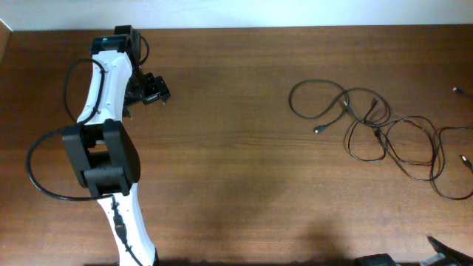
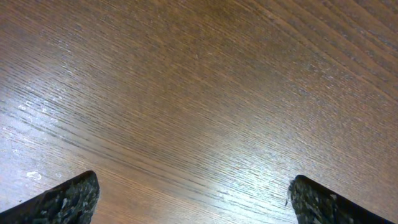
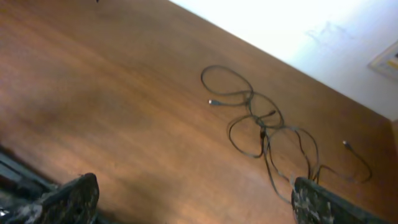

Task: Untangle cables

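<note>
Tangled cables (image 1: 377, 129) at desk's (image 1: 236, 170) right, well apart from folded left arm (image 1: 103, 89); left fingers (image 2: 62, 202), right fingers (image 3: 323, 202) wide.

A brown wooden table (image 1: 236, 170) with a fine, straight grain carried everything. Directly on its right side lay thin black flexible cables (image 1: 376, 131) with small plug ends. They were spread flat in several overlapping loops that crossed one another near the middle of the tangle. One round loop reached furthest left, and other strands ran to the right edge of the overhead view.
</note>
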